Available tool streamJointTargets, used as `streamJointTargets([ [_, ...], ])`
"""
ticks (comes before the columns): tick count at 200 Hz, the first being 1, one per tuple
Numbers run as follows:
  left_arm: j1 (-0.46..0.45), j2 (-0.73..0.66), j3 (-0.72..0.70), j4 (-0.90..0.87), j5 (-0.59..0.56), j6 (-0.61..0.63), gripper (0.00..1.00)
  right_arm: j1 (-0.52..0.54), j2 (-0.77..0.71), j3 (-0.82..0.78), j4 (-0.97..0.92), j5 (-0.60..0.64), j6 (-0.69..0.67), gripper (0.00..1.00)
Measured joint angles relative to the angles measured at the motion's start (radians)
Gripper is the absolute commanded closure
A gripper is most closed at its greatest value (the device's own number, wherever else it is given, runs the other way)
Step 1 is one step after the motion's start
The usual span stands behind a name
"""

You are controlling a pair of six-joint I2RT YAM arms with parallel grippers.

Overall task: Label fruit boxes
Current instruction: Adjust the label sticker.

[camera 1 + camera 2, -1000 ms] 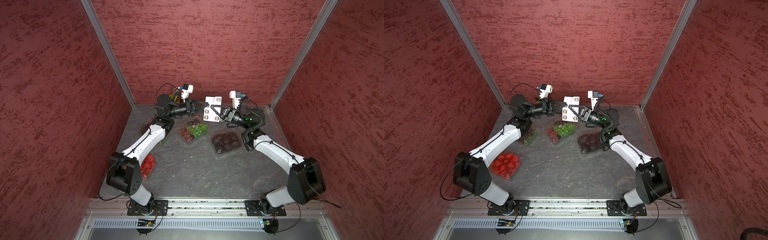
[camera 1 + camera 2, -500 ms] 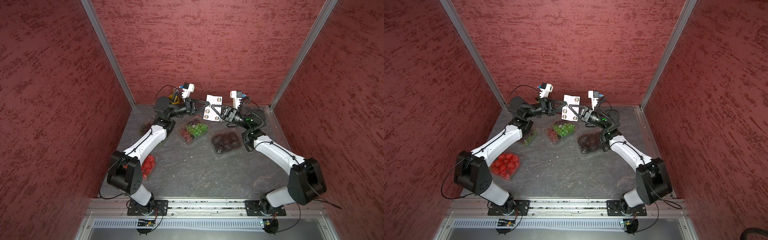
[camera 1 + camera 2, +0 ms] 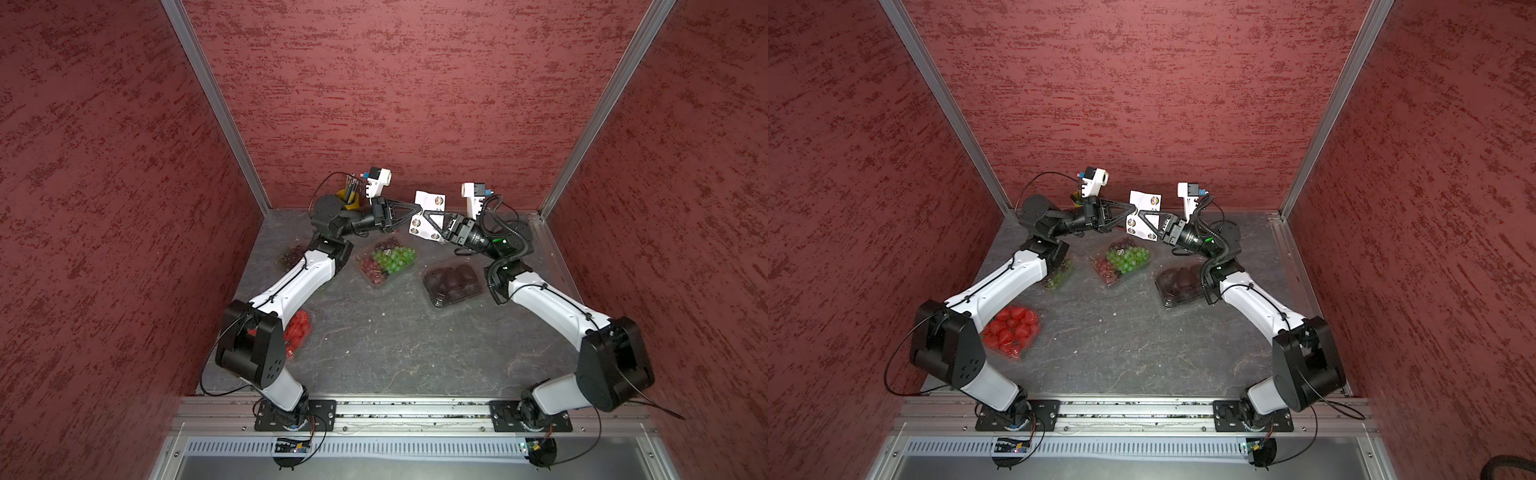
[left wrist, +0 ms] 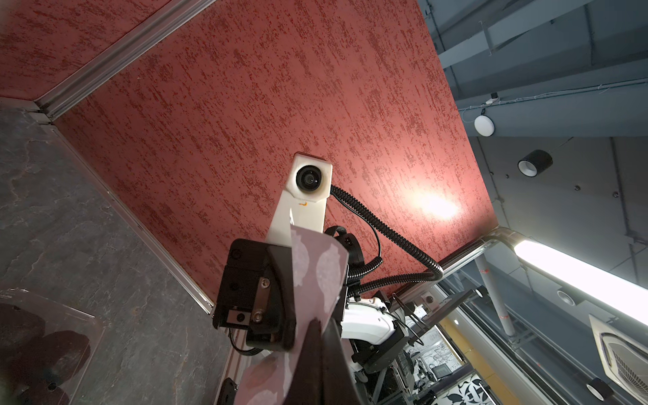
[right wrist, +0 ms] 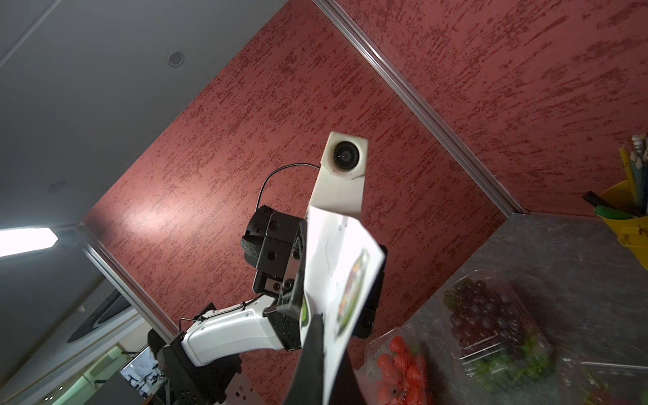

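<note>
While left gripper (image 3: 415, 207) and right gripper (image 3: 424, 213) both pinch the raised sticker sheet (image 3: 433, 203), opposing pulls could tear it; a slack pinch could drop it.

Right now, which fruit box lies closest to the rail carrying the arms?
The strawberry punnet, beside the left arm; the green-and-red grape punnet, the dark grape punnet and the dark-fruit punnet all sit farther back.
</note>
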Motion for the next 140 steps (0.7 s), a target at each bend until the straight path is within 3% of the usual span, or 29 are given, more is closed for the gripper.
streamJointTargets([
  [140, -0.013, 0.019, 0.002, 0.019, -0.003, 0.0, 1.0, -0.001, 0.0, -0.004, -0.004, 0.0, 0.002, 1.0],
])
